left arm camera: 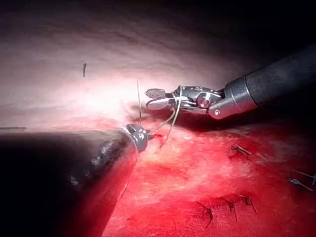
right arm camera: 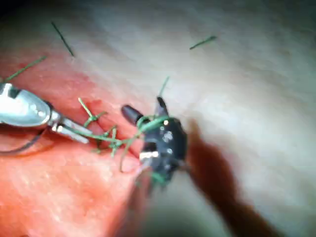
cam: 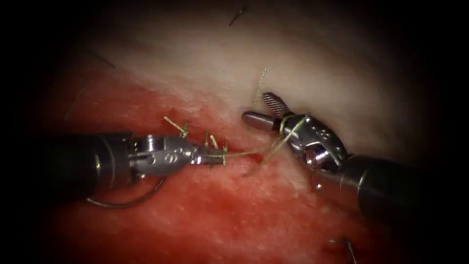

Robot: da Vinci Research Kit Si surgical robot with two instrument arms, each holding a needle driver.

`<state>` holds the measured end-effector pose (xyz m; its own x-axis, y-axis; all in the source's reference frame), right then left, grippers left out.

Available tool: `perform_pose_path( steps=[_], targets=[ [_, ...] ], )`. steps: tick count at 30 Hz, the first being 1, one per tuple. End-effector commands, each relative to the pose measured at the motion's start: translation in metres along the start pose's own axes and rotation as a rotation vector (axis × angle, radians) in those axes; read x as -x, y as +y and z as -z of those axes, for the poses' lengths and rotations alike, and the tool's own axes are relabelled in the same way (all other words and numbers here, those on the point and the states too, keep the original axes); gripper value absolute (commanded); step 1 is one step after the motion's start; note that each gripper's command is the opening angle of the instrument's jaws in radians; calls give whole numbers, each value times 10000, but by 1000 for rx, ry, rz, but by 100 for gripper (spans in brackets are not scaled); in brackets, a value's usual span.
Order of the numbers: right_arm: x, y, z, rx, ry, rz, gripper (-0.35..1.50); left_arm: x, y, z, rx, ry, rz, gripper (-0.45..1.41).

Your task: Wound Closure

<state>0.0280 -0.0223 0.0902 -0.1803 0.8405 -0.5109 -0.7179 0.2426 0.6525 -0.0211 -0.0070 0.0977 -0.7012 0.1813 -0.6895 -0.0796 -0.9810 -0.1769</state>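
My left tool lies over the red tissue at the cut, its jaws shut on the pale thread. That thread runs right and is looped around my right tool, whose jaws stand open with nothing between them, over the pale tissue right of the cut. The curved needle hangs from the left tool, under its shaft. The left wrist view shows the right tool with the loop on it. In the right wrist view the left tool grips thread.
Short thread ends stick up around the cut, and one tail rises beside the right tool. Earlier stitches sit in the red tissue. Loose cut thread pieces lie on the pale tissue farther back.
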Motion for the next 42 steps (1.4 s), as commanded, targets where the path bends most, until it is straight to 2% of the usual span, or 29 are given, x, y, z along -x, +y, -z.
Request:
perform_pose_path(
  steps=[1,10,19,20,21,22,23,24,30,36,37,42],
  targets=[
    [3,3,-12,1,4,-7,125,1,-2,-8,0,1,-1,-45],
    [16,24,-48,26,-6,-23,126,11,-11,-9,-3,-3,10,-45],
    [10,19,-52,2,-2,-31,125,16,-13,-9,-8,-8,15,-45],
    [9,16,-53,-3,-1,-34,111,17,-14,-9,-8,-8,14,-45],
    [9,15,-53,-3,-1,-34,86,18,-15,-9,-10,-10,20,-45],
    [9,14,-53,-3,-1,-34,49,20,-17,-8,-10,-10,26,-45],
    [10,14,-53,-6,-2,-22,0,22,-18,-8,-9,-10,25,-45],
    [11,14,-52,-9,1,2,-35,23,-20,-7,-8,-9,25,-45],
    [17,14,-46,-28,10,7,-35,39,-47,4,-10,-18,55,-45],
    [22,9,-20,-62,30,31,-35,55,-120,26,-45,-57,101,-45],
    [23,7,-13,-61,37,29,-35,60,-143,29,-57,-72,108,-45],
    [24,-11,8,-70,47,69,-35,86,-208,15,-90,-95,147,-45]
  ],
)
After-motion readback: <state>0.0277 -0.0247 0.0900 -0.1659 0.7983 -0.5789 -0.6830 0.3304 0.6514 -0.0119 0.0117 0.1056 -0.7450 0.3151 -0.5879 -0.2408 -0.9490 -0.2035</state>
